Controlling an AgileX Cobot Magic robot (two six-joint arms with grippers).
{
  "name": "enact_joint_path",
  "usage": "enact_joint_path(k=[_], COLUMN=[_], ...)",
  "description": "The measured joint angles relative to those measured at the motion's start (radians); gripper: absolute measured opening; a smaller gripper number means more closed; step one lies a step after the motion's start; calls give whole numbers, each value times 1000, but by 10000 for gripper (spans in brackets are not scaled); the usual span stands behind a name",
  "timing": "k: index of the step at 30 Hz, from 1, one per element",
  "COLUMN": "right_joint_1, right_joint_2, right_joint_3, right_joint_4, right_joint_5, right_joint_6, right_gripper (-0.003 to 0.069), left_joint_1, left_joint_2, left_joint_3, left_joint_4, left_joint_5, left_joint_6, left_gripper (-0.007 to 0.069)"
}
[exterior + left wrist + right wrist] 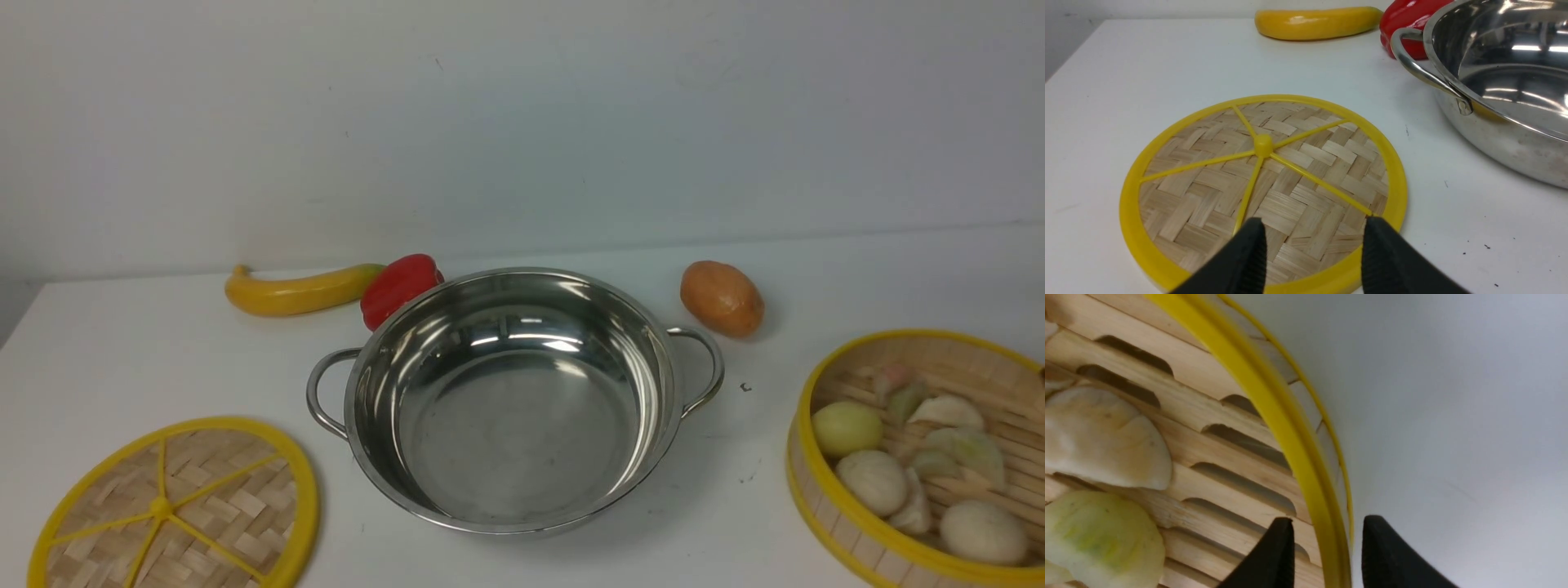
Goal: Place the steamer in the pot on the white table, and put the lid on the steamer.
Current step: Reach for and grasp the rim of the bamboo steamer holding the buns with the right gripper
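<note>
The tabletop [147,359] carries the pot [506,441] at its middle, the steamer [798,433] at the near right edge and the lid [175,506] flat by the near left corner. The left pincer [1314,249] hovers released over the lid's rim. The right pincer [1327,539] straddles the steamer's wall; whether it is clenched I cannot tell.

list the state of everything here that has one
pot, upright, empty
steamer, uncovered, outside the pot
lid, flat on the table, off the steamer
left gripper, open over the lid's rim
right gripper, open, jaws astride the steamer's wall
</note>
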Motion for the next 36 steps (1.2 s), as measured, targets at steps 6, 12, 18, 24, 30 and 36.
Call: enact_joint_path(k=[6, 12, 18, 24, 30, 36], right_joint_1=[0, 0, 0, 0, 0, 0], right_joint_2=[39, 37, 30, 4, 4, 35], right_joint_3=[0, 0, 0, -34, -58, -59], right_joint_4=[0, -14, -21, -38, -38, -26], right_joint_5=[-5, -16, -8, 19, 49, 54], right_joint_6=[-3, -4, -4, 0, 11, 3], right_gripper=[218, 218, 218, 218, 218, 218], left_joint_1=[0, 0, 0, 0, 0, 0], left_joint_2=[0, 0, 0, 0, 0, 0], left_joint_3=[0, 0, 0, 0, 0, 0], left_joint_4=[0, 0, 0, 0, 0, 0], left_joint_5=[0, 0, 0, 0, 0, 0], left_joint_6=[0, 0, 0, 0, 0, 0], left_gripper=[311, 311, 311, 311, 311, 311])
